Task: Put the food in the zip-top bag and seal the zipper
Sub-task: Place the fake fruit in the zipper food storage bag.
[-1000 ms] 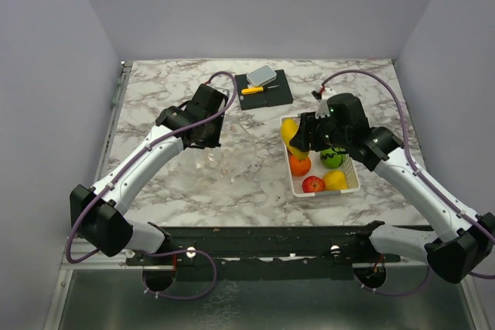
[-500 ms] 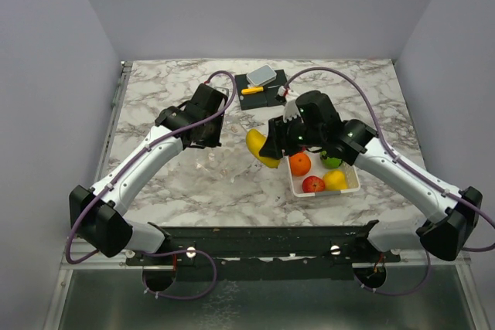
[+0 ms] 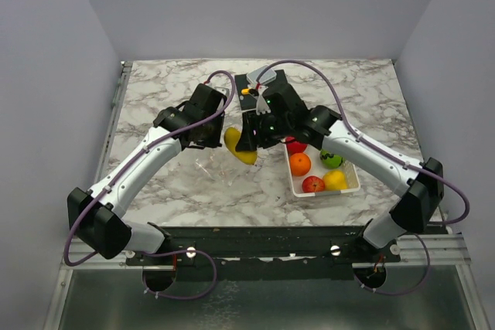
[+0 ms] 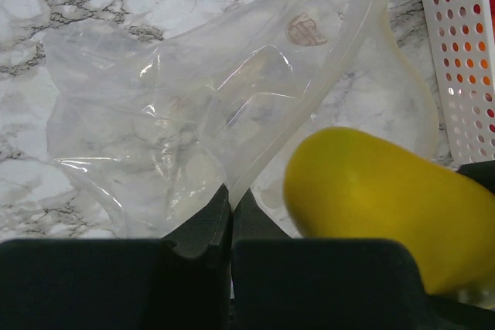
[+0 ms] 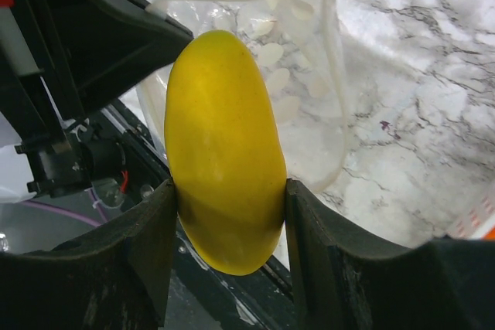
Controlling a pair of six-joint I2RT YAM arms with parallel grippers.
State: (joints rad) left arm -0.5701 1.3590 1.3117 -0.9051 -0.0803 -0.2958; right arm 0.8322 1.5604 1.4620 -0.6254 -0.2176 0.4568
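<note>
Insertion step: the yellow fruit [image 5: 224, 152] hangs at the mouth of the zip-top bag [image 4: 147, 113], not yet inside. My judgement is to lead with the narrow tip and push low and deep past the zipper [image 4: 340, 59] before release, without dragging the film.

Pose: the right gripper [image 5: 228, 218] clamps the fruit across its middle, arm stretched toward the left arm. The left gripper [image 4: 230, 202], jaws closed on the bag's edge, lifts the mouth open. The remaining fruits [image 3: 300, 163] sit in the basket [image 3: 291, 179].

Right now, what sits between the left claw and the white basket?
The yellow fruit, clamped in the right gripper, hanging at the open mouth of the clear bag that the left gripper pinches. The top view shows it best.
</note>
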